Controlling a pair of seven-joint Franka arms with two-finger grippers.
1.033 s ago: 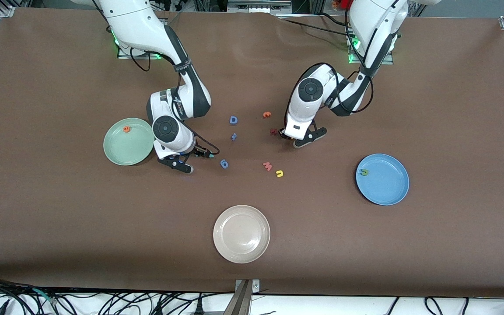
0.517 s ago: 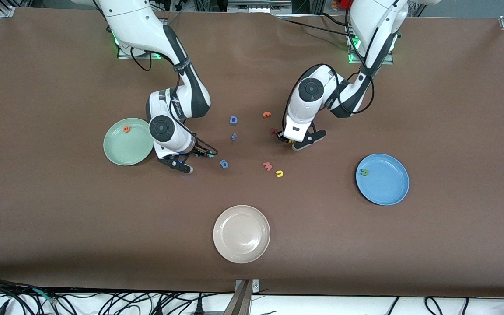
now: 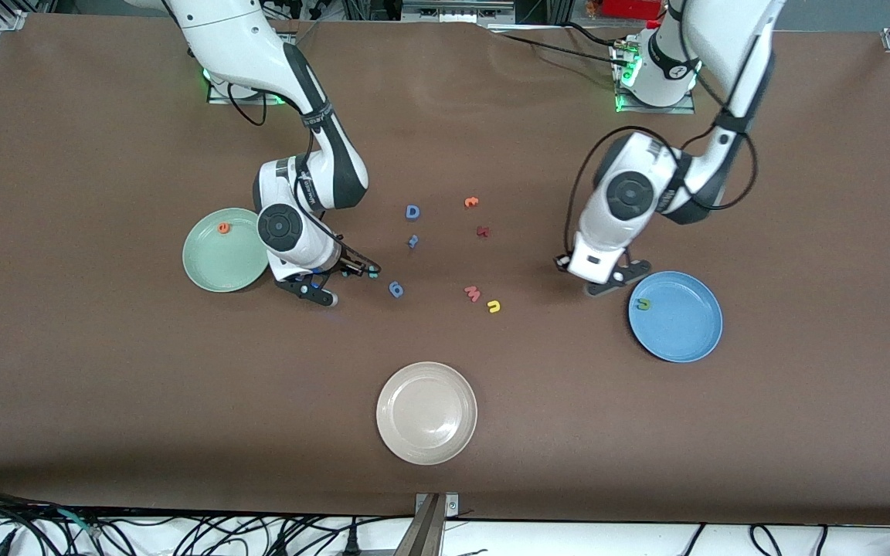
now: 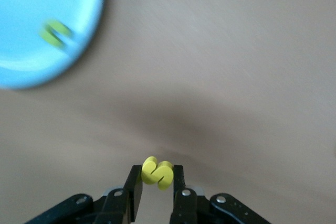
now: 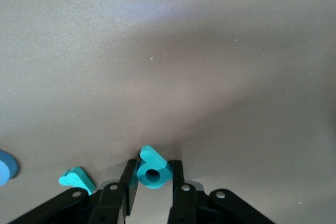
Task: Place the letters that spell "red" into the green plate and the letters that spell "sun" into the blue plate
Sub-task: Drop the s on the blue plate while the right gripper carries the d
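The yellow "s" [image 4: 157, 173] is pinched between the left gripper [image 4: 157, 192]'s jaws, over bare table beside the blue plate [image 3: 684, 332], which holds a green "u" [image 3: 643, 304]. The right gripper [image 5: 152, 187]'s jaws pinch the teal "d" [image 5: 152, 169] on the table beside the green plate [image 3: 217, 266], where the orange "e" [image 3: 222, 228] lies; the thin teal "r" [image 5: 76, 179] rests just beside them. The yellow "n" [image 3: 494, 306] lies mid-table. The brown table [image 3: 105, 386] reaches cables along its edges.

My front camera looks down from high across the table [image 3: 105, 386], facing both bases. Each wrist camera peers close past its own fingers at the tabletop. The left wrist and front views share the blue plate [image 4: 37, 19] [image 3: 675, 316].
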